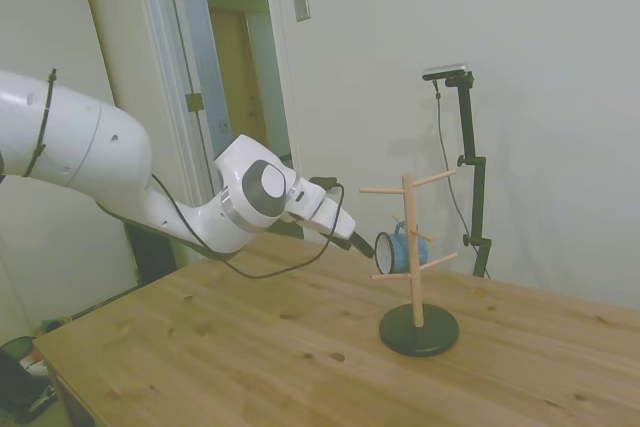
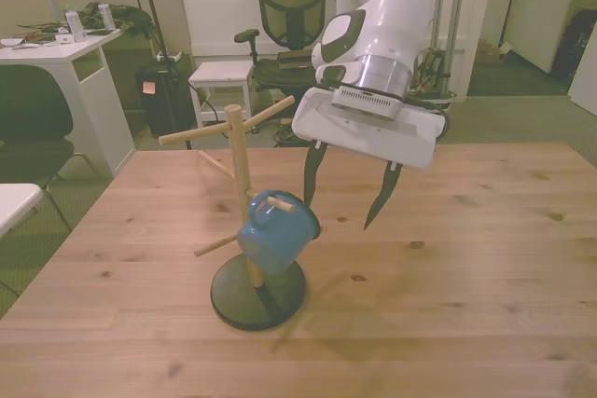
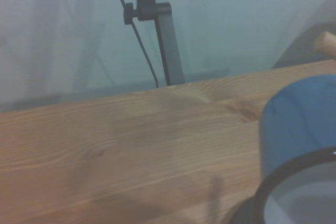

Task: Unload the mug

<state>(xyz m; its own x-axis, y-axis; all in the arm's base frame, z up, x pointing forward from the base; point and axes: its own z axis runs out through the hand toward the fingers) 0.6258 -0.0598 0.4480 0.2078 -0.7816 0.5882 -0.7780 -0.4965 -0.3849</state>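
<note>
Light-blue enamel mug point(image 2: 273, 236) with a dark rim hangs by its loop handle on a lower peg of the wooden peg rack point(image 2: 240, 195), tilted above the rack's dark round base. I see my white arm's two-finger gripper point(image 2: 341, 207) just beside it — fingers spread apart, holding nothing — over the wooden table point(image 2: 466, 295).

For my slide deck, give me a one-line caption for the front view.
Open gripper beside the light-blue enamel mug hanging on the wooden peg rack.

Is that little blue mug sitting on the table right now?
No. In the front view the mug hangs by its handle on a peg of the wooden peg rack, above the table.
</note>
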